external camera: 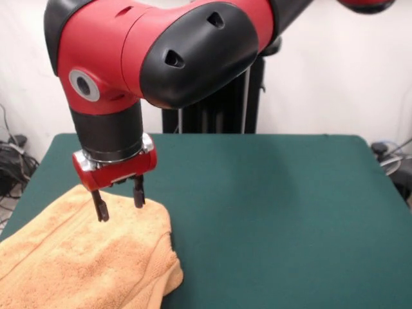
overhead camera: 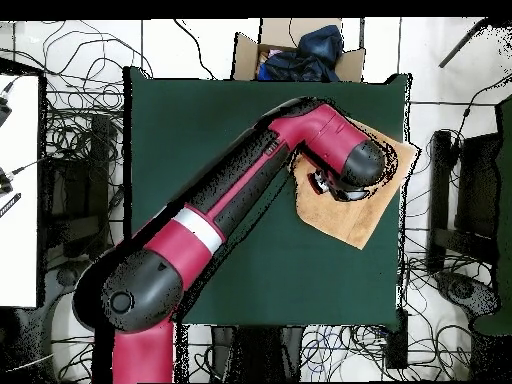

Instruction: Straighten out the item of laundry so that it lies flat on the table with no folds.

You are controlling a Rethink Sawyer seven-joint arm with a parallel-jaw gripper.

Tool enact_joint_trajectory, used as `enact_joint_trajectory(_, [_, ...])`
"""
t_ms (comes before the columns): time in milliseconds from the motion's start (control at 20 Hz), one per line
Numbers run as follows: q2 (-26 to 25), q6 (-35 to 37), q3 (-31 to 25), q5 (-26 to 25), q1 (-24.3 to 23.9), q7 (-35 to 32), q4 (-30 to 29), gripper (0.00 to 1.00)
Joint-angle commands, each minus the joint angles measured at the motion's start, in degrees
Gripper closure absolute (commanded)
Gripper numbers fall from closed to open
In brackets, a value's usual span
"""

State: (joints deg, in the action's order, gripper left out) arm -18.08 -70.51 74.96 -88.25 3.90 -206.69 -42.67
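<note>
The item of laundry (external camera: 84, 257) is a peach-tan terry towel lying at the front left of the dark green table (external camera: 270, 206), with a thick fold along its right side. Seen from overhead, the item of laundry (overhead camera: 355, 215) sits at the table's (overhead camera: 200, 130) right edge, a corner reaching over it, and the arm covers much of it. My gripper (external camera: 119, 204) hangs just above the towel's far part, open, its two dark fingers (external camera: 100, 209) spread with nothing between them. The overhead view hides the gripper under the wrist.
A cardboard box (overhead camera: 300, 50) holding dark blue cloth stands beyond the table's top edge in the overhead view. Cables cover the floor on all sides. A white surface (overhead camera: 20, 190) lies to the left. The red arm (overhead camera: 240, 200) crosses the table diagonally.
</note>
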Motion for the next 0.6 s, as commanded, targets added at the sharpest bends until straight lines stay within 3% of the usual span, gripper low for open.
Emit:
enact_joint_trajectory(50, [-0.84,5.16,-7.19,7.00,2.44,-16.84,0.50,0.00])
enact_joint_trajectory(600, [-2.59,12.08,-6.81,12.80,4.46,-19.68,3.99,0.00])
